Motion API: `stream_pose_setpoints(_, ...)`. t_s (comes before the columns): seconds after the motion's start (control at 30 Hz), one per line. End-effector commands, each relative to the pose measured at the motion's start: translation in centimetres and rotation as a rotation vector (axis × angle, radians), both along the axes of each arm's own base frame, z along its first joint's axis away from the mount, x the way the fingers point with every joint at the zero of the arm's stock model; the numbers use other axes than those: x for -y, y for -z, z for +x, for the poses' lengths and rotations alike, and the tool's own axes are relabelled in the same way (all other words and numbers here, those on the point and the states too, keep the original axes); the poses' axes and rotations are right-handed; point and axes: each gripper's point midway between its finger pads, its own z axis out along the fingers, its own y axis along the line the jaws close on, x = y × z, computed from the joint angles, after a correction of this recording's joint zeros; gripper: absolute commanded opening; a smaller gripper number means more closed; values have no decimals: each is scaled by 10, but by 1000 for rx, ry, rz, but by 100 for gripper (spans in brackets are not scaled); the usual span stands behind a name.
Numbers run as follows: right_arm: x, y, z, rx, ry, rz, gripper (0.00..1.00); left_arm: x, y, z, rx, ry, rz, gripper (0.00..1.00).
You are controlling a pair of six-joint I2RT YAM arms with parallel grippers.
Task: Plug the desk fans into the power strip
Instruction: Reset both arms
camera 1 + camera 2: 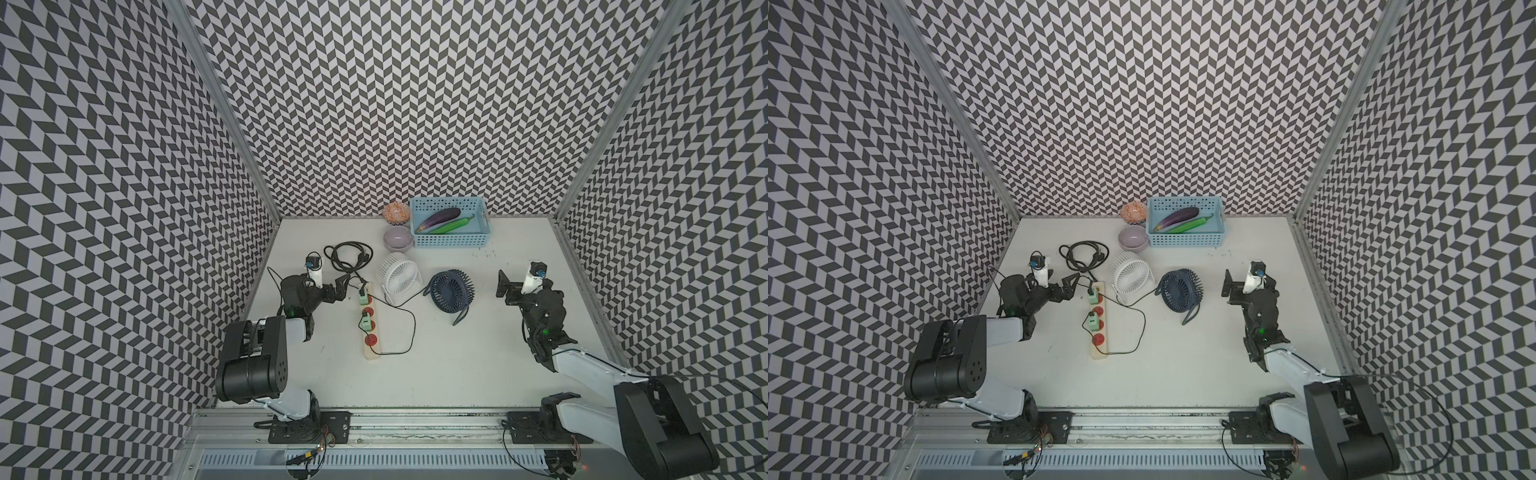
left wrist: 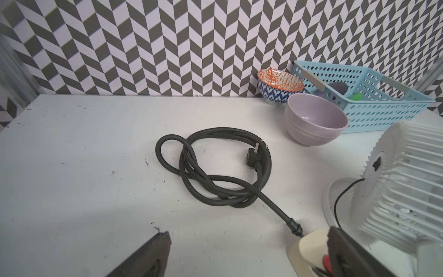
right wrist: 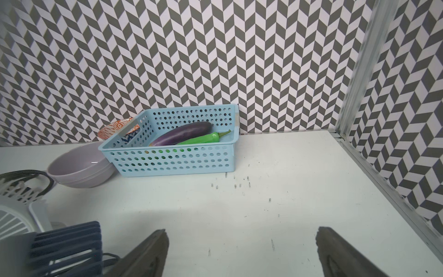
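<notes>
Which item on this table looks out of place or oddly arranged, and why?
The power strip holds two green adapters, yet its own black cord lies coiled on the table, its wall plug loose, connected to nothing. Also, dark specks lie near the blue basket.

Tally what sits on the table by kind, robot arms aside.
Desk fans: 2, white fan, navy fan
Bowls: 2, patterned bowl, lilac bowl
Vegetables: 2, eggplant, green pepper
Blue basket: 1
Power strip: 1
Green plugs: 2
Total: 10

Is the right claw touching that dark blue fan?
Apart. Both top views show bare table between the right gripper and the navy fan; its jaws stand open, empty.
</notes>
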Motion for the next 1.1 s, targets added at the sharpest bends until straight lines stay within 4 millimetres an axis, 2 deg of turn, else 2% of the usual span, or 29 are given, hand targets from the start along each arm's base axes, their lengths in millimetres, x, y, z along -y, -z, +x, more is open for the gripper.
stream_pose_setpoints(0.0,9,-19,6,101,43,-7,100,0,-31,2,164,-26,37,100)
stream_pose_setpoints(0.17,10,-11,15,85,50,-34,100,1,-33,-3,193,-39,57,100)
stream_pose_setpoints(0.4,29,-8,13,120,95,-24,100,-4,-36,-11,230,-127,80,100)
stream_pose_setpoints(0.53,37,-7,13,133,108,-9,100,-19,-29,-23,250,-240,70,100)
stream_pose_setpoints(0.57,39,-7,14,139,113,-7,100,-23,-36,-25,287,-260,56,100)
stream_pose_setpoints(0.8,41,-1,13,138,109,1,100,-24,-32,-20,253,-270,58,100)
stream_pose_setpoints(1.07,38,-2,12,161,92,-2,100,-24,-32,-20,251,-270,61,100)
